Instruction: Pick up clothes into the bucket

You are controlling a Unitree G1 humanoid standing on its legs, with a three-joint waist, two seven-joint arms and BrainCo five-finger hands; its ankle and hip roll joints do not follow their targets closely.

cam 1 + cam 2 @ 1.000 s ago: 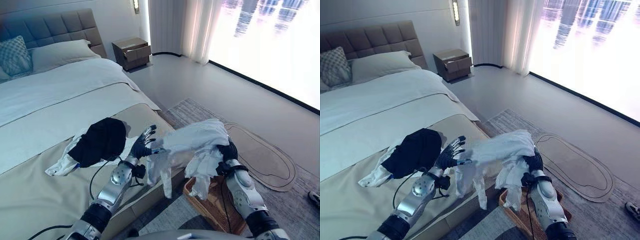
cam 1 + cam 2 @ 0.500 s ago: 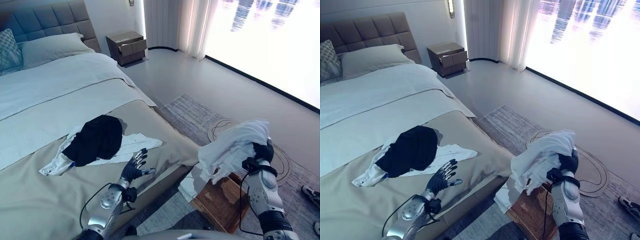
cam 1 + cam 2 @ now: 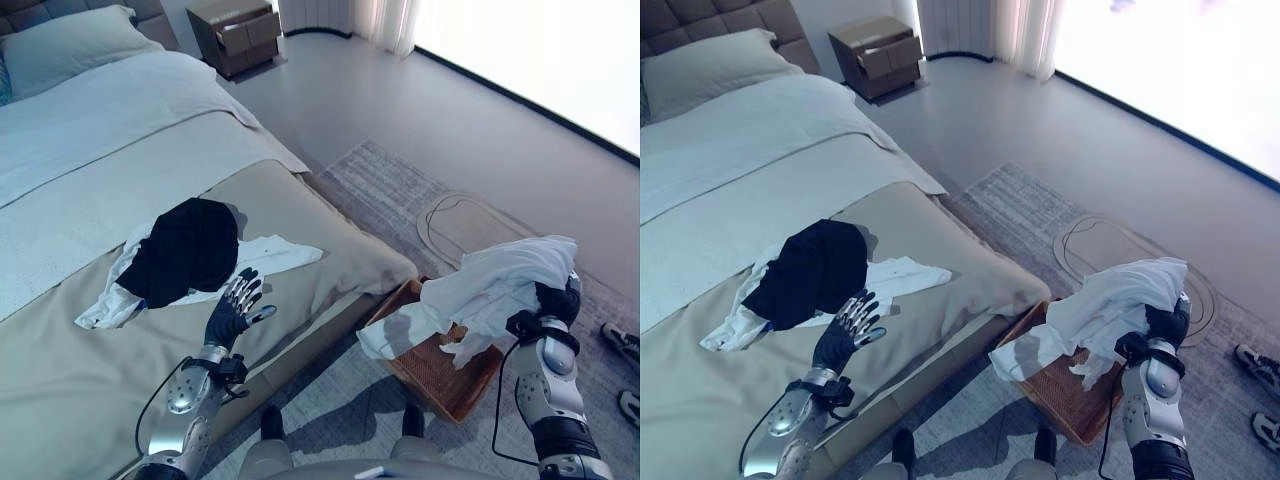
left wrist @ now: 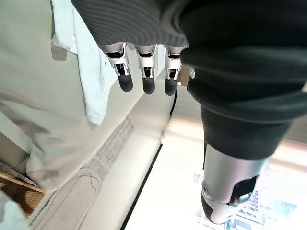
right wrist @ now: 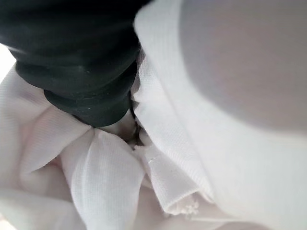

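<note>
My right hand [image 3: 553, 303] is shut on a bunched white garment [image 3: 490, 288], held up over the brown wicker basket [image 3: 447, 380] on the rug beside the bed. A tail of the cloth hangs down toward the basket's near rim. In the right wrist view the white garment [image 5: 144, 158] wraps close round the hand. My left hand [image 3: 232, 306] hovers open over the beige bedcover, fingers spread and holding nothing. Just beyond it on the bed lie a black garment [image 3: 186, 250] and a white garment [image 3: 262, 257] partly under it.
The bed [image 3: 120, 170] takes up the left side, its corner close to the basket. A grey rug [image 3: 400, 200] lies under the basket, with an oval mat [image 3: 470, 222] behind it. A nightstand [image 3: 232, 35] stands at the far wall. Shoes [image 3: 622, 345] sit at the right edge.
The camera tilted down. My right hand carried the white garment further out over the basket. My left hand let go of it and drew back, open, over the bedcover.
</note>
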